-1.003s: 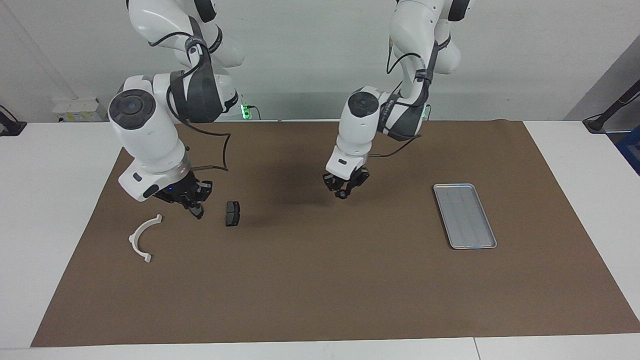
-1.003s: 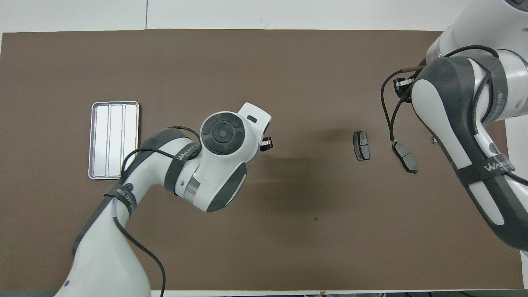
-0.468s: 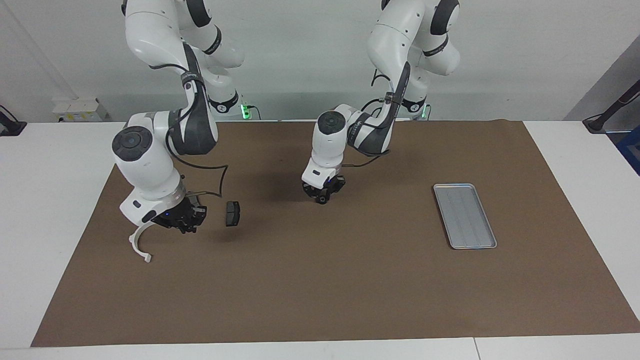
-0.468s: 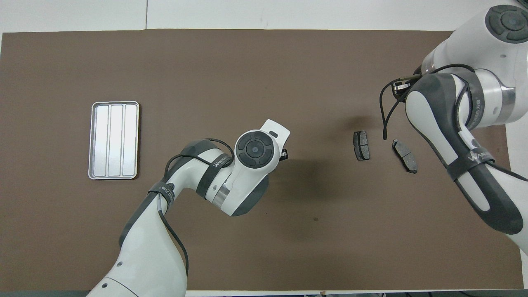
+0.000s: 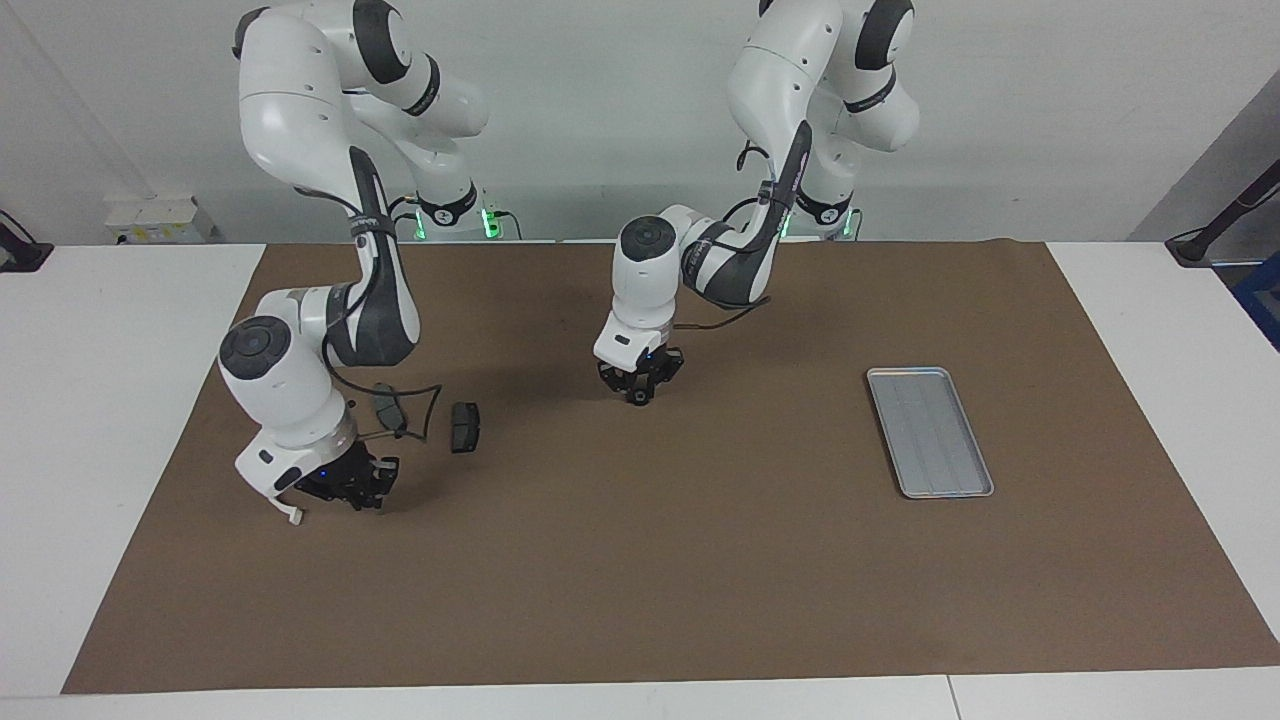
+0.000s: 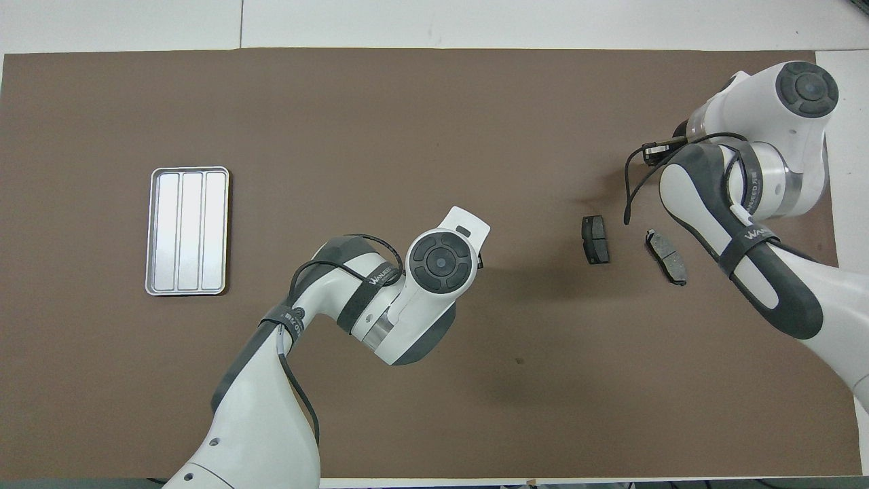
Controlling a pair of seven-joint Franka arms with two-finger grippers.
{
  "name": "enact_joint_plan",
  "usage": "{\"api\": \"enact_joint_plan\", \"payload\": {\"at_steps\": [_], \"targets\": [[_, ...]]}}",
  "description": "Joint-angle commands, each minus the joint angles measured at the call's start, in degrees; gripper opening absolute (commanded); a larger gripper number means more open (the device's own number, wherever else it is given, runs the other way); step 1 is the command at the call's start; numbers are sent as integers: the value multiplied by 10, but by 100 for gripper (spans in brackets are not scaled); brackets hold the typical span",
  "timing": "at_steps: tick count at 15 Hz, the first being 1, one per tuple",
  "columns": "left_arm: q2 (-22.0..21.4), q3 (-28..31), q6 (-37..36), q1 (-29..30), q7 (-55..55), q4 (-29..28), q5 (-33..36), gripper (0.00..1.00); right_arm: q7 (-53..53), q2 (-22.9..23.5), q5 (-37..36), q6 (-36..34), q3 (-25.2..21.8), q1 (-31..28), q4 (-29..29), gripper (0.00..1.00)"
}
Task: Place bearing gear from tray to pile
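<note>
Left gripper (image 5: 637,392): fingertips drawn in narrow on a small dark round part, the gear (image 5: 637,398), which it holds over the bare brown mat (image 5: 640,580). This is between the tray (image 5: 929,431) and the pile. The left arm reaches in from its base with the wrist pointing down.

Right gripper (image 5: 352,492): fingertips a little apart, low over the mat at the pile. Nothing can be made out in its grip. Just beside it, one end of the white bracket (image 5: 292,516) shows, and the rest is covered by the wrist.

Two dark brake pads lie nearer to the robots: first pad (image 5: 464,427), second pad (image 5: 386,404), near each other but apart.

The tray lies flat toward the left arm's end of the table.
</note>
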Motion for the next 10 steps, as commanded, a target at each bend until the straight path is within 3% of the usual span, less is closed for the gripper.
{"api": "enact_joint_plan", "payload": {"at_steps": [1, 2, 3, 4, 6, 8, 9, 10], "targets": [[19, 11, 22, -10, -12, -1, 12, 0, -13, 10, -2, 15, 10, -9, 3, 0], [19, 11, 21, -5, -11, 1, 12, 0, -13, 12, -2, 17, 10, -10, 3, 0], [19, 11, 15, -3, -10, 4, 12, 16, -12, 15, -2, 18, 10, -9, 3, 0], [18, 11, 15, -2, -10, 4, 13, 83, -11, 16, -2, 19, 10, -9, 3, 0], [10, 12, 7, -1, -9, 4, 15, 100, -8, 16, -2, 20, 10, -8, 3, 0], [-10, 12, -20, 10, -6, 10, 15, 100, -7, 16, -1, 20, 10, -8, 2, 0], [-27, 12, -39, 12, -3, 11, 15, 100, -7, 16, -1, 20, 10, -8, 2, 18], [-55, 12, -59, 23, 5, 12, 15, 100, -6, 16, -1, 20, 10, -8, 2, 42]]}}
